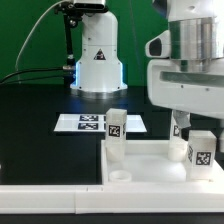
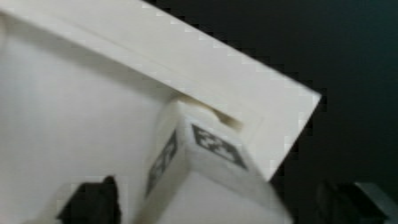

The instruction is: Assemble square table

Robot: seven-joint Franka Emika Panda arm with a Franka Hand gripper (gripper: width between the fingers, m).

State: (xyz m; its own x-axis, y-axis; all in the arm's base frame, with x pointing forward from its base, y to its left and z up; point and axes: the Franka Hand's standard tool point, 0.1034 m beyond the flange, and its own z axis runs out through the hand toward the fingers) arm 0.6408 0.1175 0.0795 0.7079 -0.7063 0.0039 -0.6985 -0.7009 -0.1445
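Rail: one long white bar [image 1: 50,198] along the front edge
Tabletop: one white plastic square [image 1: 155,168] with a raised rim, on the black table
Hole: one round [image 1: 120,173], near corner
Legs: three blocky, tagged, upright on the tabletop; near leg [image 1: 116,134] at the exterior view's right, far leg at its left
Arm: white, reaching straight down
Gripper [image 1: 181,126]: released, dark fingers [image 2: 98,200] apart on either side of the near leg

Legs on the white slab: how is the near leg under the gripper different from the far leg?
The near leg stands inside the open gripper; the far leg stands free. The near leg looks bigger in the picture, the far leg smaller. Both are white, upright and tagged.
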